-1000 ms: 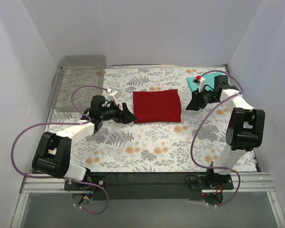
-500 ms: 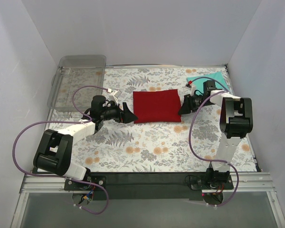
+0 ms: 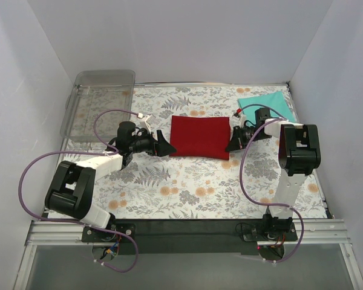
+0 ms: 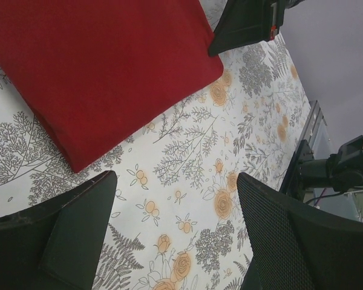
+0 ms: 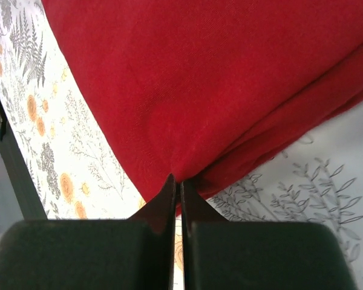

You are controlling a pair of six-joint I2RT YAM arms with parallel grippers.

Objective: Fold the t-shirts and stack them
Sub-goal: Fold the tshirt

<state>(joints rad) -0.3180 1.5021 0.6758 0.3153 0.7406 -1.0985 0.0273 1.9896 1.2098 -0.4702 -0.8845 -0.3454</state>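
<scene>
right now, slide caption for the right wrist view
Right gripper shut on the edge of the folded red t-shirt, floral mat beneath

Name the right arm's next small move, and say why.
Probably lift the right end effector slightly: it is shut on an edge of the folded dark red t-shirt, the cloth lies flat on the floral mat, and the teal t-shirt sits apart at the far right corner.

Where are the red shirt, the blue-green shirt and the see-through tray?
red shirt point(image 3: 199, 136), top view, flat middle.
blue-green shirt point(image 3: 273, 99), top view, its visible middle.
see-through tray point(image 3: 103, 90), top view, bare bottom.
</scene>
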